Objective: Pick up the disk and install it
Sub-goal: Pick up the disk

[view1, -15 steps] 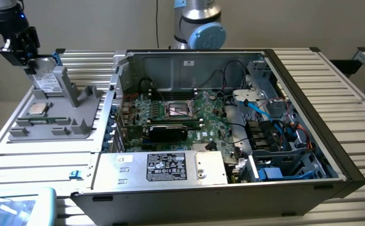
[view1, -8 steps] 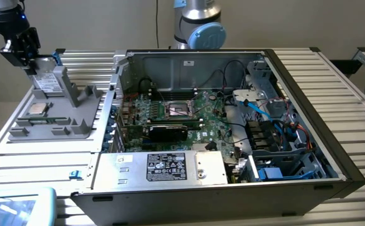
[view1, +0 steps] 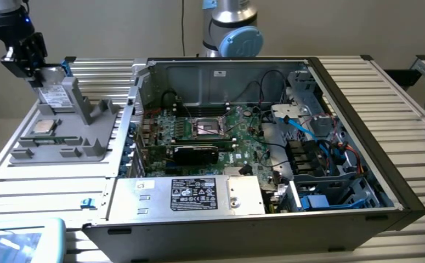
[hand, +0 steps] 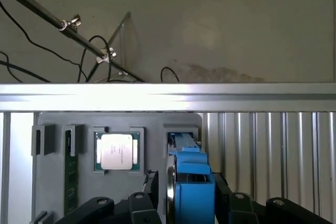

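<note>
**Item under task.** The disk (view1: 54, 97) stands on edge in a slot at the far end of a grey fixture (view1: 88, 145), at the exterior view's left. Its white label faces the near side. Its blue frame (hand: 192, 179) sits uppermost, directly under the wrist. The disk is seated in the fixture and has not been lifted.

**End effector.** The end effector (view1: 38, 81) is lowered over the top of the disk. Its black fingers (hand: 151, 190) stand apart, one on each side of the blue frame and close against it. Firm contact with the frame cannot be confirmed. Nothing is carried.

**Fixture contents.** A square silver processor chip (view1: 44, 126) lies flat in its recess, just near of the disk. A green memory module (hand: 71, 174) sits in a narrow slot beyond the chip, on the side away from the disk.

**Surroundings.** The fixture rests on a slatted aluminium bench (view1: 51, 181). To its right in the exterior view is an open computer case (view1: 387, 159), lying on its side.
- The motherboard (view1: 220, 134) is exposed in the middle of the case.
- A grey power supply with a black label (view1: 146, 197) occupies the near left corner.
- A blue cable (view1: 300, 125) runs through the right-hand section.
- A drive bay with blue fittings (view1: 322, 200) is at the near right.

The robot arm's base (view1: 231, 27) stands at the far side, behind the case.
</note>
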Controlling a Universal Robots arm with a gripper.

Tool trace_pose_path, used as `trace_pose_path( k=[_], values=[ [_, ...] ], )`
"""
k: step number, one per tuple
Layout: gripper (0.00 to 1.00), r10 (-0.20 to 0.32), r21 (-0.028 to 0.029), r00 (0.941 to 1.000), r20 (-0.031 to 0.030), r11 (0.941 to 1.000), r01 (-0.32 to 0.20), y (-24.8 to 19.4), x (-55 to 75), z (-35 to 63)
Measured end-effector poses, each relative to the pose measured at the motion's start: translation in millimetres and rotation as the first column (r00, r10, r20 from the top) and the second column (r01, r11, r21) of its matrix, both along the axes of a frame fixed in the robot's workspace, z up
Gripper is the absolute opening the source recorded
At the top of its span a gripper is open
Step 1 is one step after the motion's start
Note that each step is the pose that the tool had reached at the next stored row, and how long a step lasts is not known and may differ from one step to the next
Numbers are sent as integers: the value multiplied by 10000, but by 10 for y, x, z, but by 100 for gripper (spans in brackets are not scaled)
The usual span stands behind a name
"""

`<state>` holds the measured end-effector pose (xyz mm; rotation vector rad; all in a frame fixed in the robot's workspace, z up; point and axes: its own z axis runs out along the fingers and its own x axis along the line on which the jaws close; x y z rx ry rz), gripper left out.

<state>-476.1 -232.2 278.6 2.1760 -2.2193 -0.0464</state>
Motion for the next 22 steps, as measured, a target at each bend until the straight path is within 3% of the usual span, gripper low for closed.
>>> trace_pose_path(
  k=[3, 10, 16, 22],
  values=[
    [37, 0, -2, 10000, -3, 10000, 0, 0, -1, -3],
    [37, 0, -11, 10000, -2, 10000, 0, 0, -4, -3],
    [37, 0, -37, 10000, 38, 10000, 0, 0, -4, 56],
    [37, 0, -70, 10000, 78, 10000, 1, 0, -4, 203]
  ],
)
